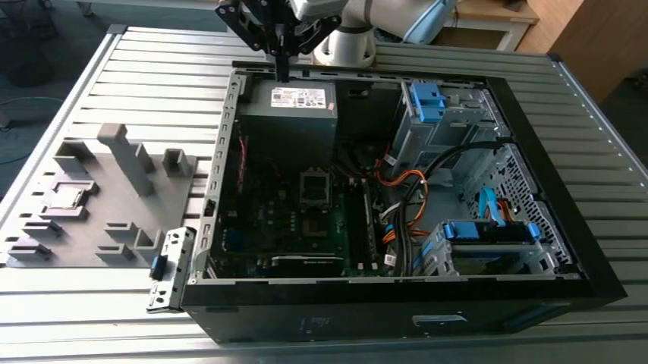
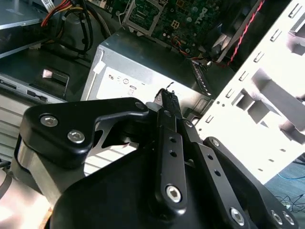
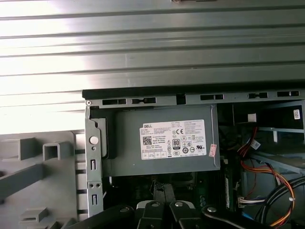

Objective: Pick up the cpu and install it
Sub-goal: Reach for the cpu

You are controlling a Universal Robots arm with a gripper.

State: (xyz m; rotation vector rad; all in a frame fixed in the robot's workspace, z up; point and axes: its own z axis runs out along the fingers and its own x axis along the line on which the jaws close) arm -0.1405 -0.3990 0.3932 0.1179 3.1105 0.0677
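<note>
On the ribbed metal surface [image 1: 91,334], a grey tray [image 1: 114,216] at the exterior view's left is holding the thin silvery square cpu [image 1: 66,199], likely light, stiff and fragile, so its edges suit gripping. The black hand [image 1: 282,72] is hovering closed, empty.

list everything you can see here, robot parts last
table: one, silver slats, under everything
computer case: one, black, open, on the table
power supply: one, grey, white label, inside the case
circuit board: one, dark green, case floor
cables: bundle, orange and black, inside the case
drive brackets: two, blue, inside the case
tray: one, grey, exterior view's left of the case
cpu: one, silvery, on the tray
arm: one, pale grey, beyond the case
end effector: one, black, shut, above the power supply
</note>
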